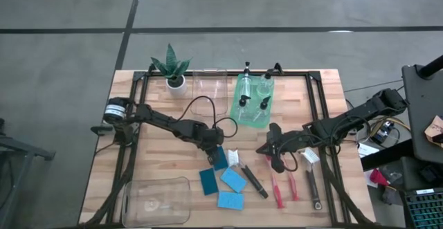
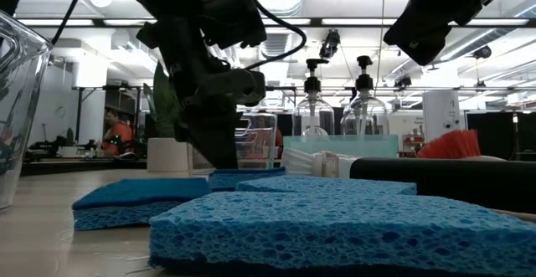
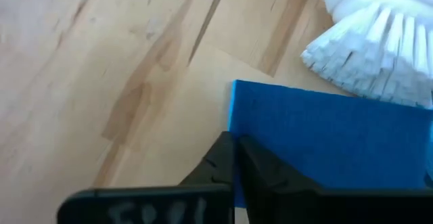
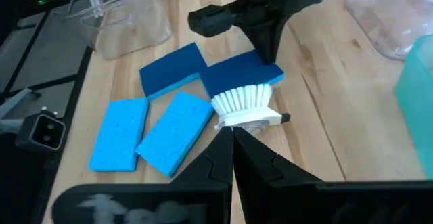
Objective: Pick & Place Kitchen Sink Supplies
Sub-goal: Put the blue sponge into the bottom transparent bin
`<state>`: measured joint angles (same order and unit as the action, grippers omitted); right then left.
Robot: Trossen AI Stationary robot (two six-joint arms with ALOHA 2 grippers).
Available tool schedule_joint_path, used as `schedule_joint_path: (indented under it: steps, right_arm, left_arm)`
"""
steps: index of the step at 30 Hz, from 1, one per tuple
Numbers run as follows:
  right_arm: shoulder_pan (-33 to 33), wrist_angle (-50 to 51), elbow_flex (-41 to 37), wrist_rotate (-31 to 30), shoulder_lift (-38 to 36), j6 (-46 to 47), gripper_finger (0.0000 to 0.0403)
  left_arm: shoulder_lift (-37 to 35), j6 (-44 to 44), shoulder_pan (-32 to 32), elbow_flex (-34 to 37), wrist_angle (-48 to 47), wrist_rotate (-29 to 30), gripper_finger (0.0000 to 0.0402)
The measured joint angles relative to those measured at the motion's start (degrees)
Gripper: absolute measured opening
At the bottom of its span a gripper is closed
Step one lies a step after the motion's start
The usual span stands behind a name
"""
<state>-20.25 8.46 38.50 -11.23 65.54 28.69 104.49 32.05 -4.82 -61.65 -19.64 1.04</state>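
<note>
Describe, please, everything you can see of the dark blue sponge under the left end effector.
The dark blue sponge is a flat rectangle with a smooth-looking top, lying flat on the wooden table. The left end effector is shut at its edge. The white bristles of a black-handled brush lie against one side, and another dark blue sponge sits close beside it.

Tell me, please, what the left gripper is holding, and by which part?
The left gripper is shut at the dark blue sponge, by the middle of its short edge.
</note>
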Motion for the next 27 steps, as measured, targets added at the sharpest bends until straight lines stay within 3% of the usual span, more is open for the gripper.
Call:
schedule_joint_path:
  steps: [11,27]
  right_arm:
    - [0.0,-0.1,-0.2,-0.9,0.0,-1.5,0.0008]
    - [0.0,-0.3,-0.2,-0.9,0.0,-3.4,0.0008]
  left_arm:
    - [-7.4,0.0,0.1,0.1,-1.6,0.9,0.0]
    - [-24.8,8.6,-4.7,0.1,-15.4,2.8,0.0]
